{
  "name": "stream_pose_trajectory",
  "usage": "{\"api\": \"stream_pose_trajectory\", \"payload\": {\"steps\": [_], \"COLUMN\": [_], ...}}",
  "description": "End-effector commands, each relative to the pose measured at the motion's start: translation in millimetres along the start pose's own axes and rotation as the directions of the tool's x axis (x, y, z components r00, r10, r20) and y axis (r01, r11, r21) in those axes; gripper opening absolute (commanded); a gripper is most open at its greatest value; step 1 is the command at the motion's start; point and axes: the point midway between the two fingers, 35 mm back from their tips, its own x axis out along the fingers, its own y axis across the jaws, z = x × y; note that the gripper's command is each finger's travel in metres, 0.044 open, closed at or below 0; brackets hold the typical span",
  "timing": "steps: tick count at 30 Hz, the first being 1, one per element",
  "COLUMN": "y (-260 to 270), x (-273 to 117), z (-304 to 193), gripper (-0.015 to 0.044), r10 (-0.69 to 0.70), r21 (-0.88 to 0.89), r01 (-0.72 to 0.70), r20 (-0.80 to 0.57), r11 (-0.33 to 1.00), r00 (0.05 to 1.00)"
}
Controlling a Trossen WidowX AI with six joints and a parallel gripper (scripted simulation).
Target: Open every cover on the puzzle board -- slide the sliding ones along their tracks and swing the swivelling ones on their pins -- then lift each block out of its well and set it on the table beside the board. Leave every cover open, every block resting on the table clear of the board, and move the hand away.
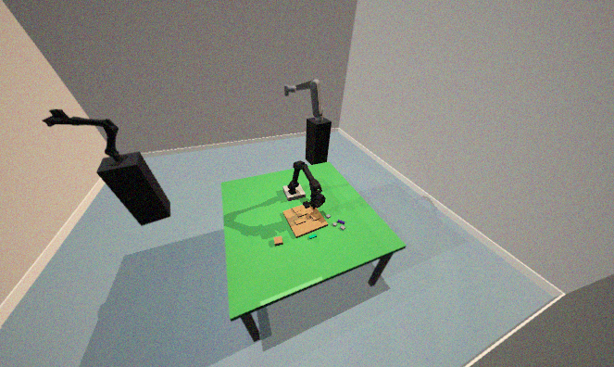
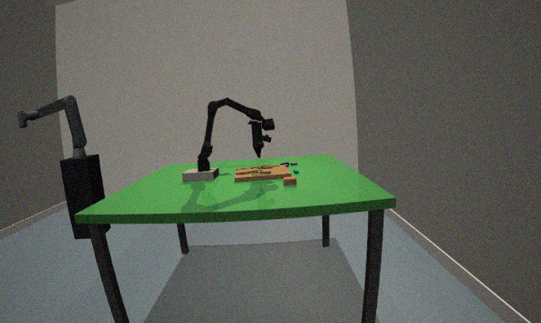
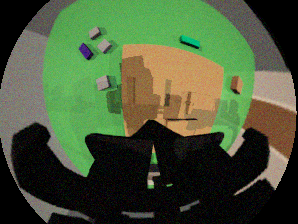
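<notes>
Spreading beneath the end effector (image 1: 307, 204) (image 2: 259, 157) (image 3: 154, 142), the green counter (image 1: 258, 273) (image 2: 236, 201) (image 3: 75, 30) carries everything the task deals with; in the wrist view its near part is hidden behind the end effector's own black body, and the dark round border cuts off the corners.

Below the end effector, and apart from it, lies the puzzle board (image 1: 306, 228) (image 2: 282, 173) (image 3: 150, 55), flat on the counter. Low raised pieces and dark edges show on it, but shadow falls across its face and the wrist view loses its near edge behind the fingers, so I cannot tell which covers stand open or whether any well holds a block.

Off to one side of the end effector, just beyond the board's edge, an orange-brown block (image 1: 278, 241) (image 2: 290, 181) (image 3: 236, 84) rests on the counter. Ahead of the end effector, past the board's far edge, lies a teal piece (image 1: 312, 236) (image 2: 296, 171) (image 3: 190, 41). On the side opposite the orange-brown block, a purple piece (image 1: 341, 221) (image 3: 86, 51) lies near three small grey pieces (image 3: 103, 83); in the exterior view this group shrinks to dark specks, too small to separate.

The end effector is closed, its fingertips brought together with nothing gripped, pointing down above the board.
</notes>
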Motion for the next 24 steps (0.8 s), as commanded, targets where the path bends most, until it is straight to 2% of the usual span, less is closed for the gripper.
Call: {"api": "stream_pose_trajectory", "payload": {"steps": [1, 24], "y": [-1.0, -1.0], "x": [2.0, 4.4], "z": [-4.0, -3.8], "gripper": [0.0000, 0.0000], "r10": [-0.009, -0.009], "r21": [-0.023, -0.023], "r01": [0.009, 0.009], "r20": [-0.020, -0.020], "r11": [1.000, 1.000], "r00": [1.000, 1.000]}}
